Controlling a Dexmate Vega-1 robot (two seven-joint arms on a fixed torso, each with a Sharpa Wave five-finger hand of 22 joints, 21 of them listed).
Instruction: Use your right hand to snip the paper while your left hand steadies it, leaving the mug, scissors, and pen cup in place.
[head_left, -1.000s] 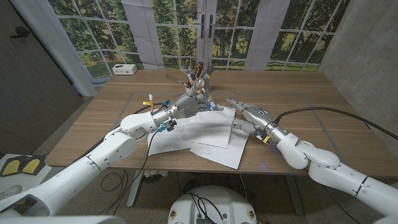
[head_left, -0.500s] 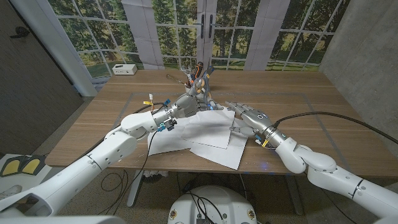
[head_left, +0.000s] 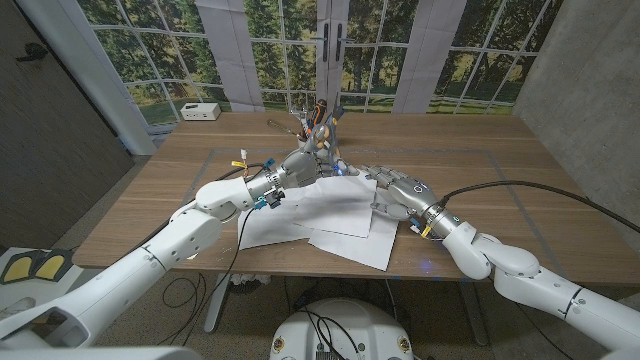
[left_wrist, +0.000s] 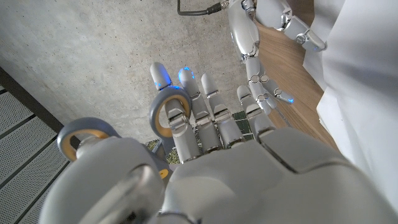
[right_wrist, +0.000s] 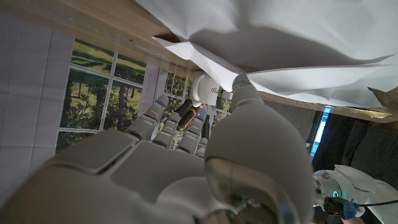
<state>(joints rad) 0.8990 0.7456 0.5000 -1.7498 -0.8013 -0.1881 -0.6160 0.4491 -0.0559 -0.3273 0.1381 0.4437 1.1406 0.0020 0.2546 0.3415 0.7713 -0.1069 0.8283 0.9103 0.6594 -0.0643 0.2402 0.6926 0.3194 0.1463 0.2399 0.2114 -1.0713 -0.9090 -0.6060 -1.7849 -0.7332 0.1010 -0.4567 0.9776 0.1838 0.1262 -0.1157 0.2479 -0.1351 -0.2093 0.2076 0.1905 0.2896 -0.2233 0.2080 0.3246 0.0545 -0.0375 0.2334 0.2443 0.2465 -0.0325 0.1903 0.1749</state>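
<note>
Both my hands at the paper, scissors in my left

One pair of scissors (left_wrist: 163, 116), gripped through its handle rings by my left hand (head_left: 296, 166); several overlapping paper sheets (head_left: 335, 215) on the table (head_left: 480, 160); one pen cup (head_left: 320, 132) behind them; my right hand (head_left: 392, 188), fingers spread and holding nothing, has stayed over the sheets' right edge since a second ago
</note>
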